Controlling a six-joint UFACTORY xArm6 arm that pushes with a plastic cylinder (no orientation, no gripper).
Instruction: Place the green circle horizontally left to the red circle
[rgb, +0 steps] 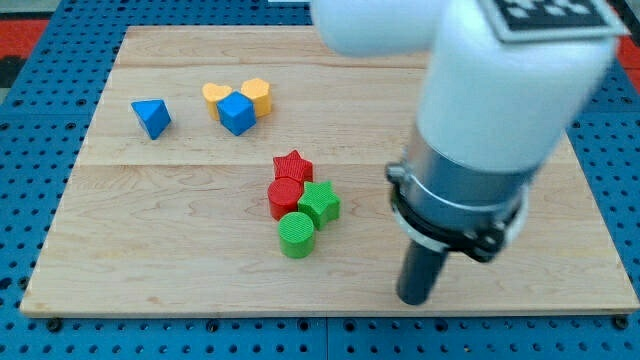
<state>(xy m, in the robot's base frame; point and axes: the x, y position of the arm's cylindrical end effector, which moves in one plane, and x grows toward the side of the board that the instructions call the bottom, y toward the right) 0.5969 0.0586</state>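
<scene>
The green circle (296, 235) sits near the board's lower middle, touching the red circle (285, 197) just above and slightly left of it. A green star (319, 203) touches both on the right, and a red star (293, 166) sits above the red circle. My tip (414, 299) rests on the board to the right of the green circle and a little lower, well apart from the cluster.
A blue triangle (151, 117) lies at the upper left. A blue cube (237, 112) sits between a yellow block (215, 95) and a yellow heart (257, 94). The wooden board (120, 250) ends just below my tip. The arm's white body covers the upper right.
</scene>
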